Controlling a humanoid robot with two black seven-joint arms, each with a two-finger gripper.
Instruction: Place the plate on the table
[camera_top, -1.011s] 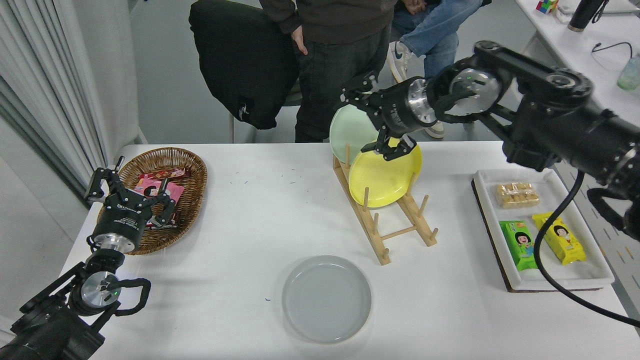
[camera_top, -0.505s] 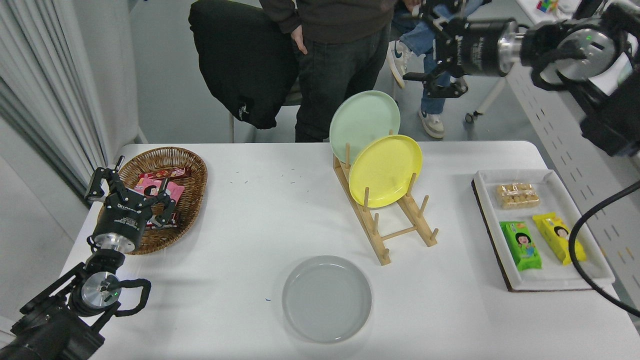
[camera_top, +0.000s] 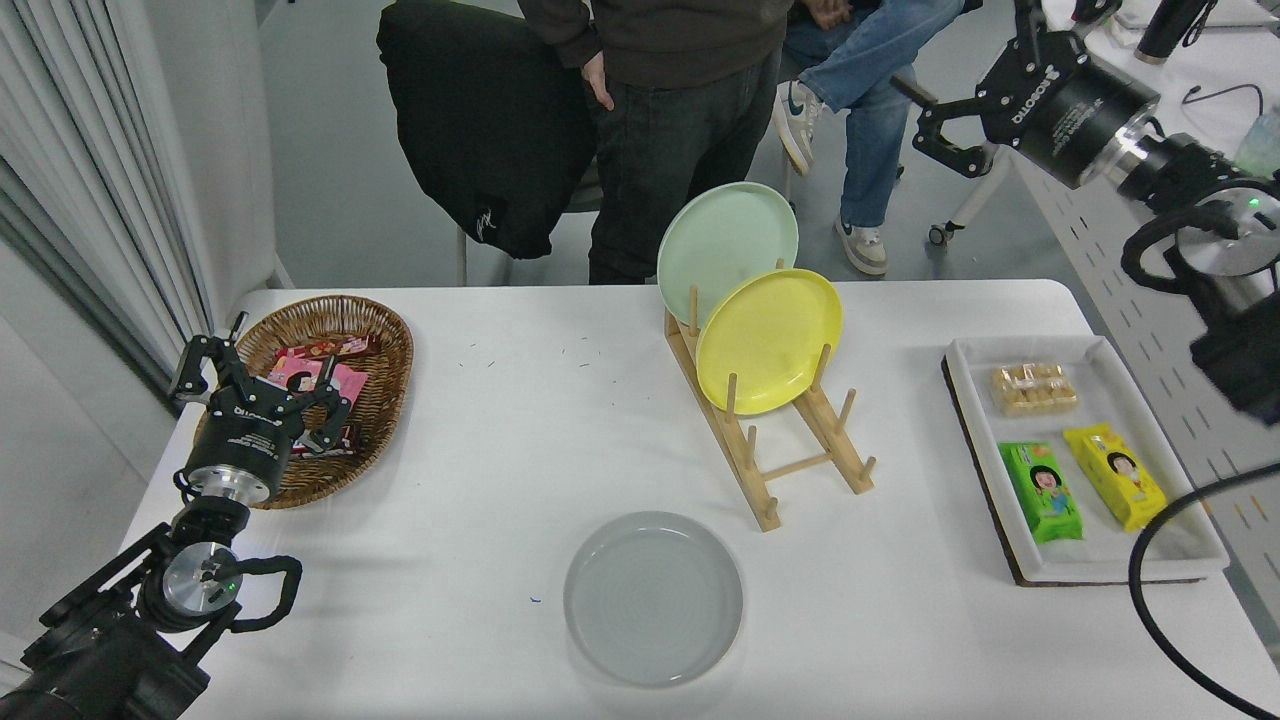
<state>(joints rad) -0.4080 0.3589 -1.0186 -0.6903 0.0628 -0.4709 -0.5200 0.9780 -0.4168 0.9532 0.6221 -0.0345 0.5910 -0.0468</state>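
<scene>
The light-grey plate (camera_top: 653, 597) lies flat on the white table (camera_top: 500, 430) near its front edge, with nothing touching it. My right gripper (camera_top: 928, 118) is open and empty, raised high at the top right, beyond the table's far right corner and well away from the plate. My left gripper (camera_top: 260, 378) is open and parked at the lower left, over the near edge of a wicker basket (camera_top: 385, 340).
A wooden rack (camera_top: 800, 455) behind the grey plate holds a yellow plate (camera_top: 770, 340) and a mint-green plate (camera_top: 727, 245) upright. A white tray (camera_top: 1180, 540) with snack packets sits at the right. People stand and sit at the far side, beside a chair draped in black (camera_top: 490, 120).
My right gripper has left the yellow plate's top edge, risen and swung right to the top right corner, empty. The plates and the left arm have not moved.
</scene>
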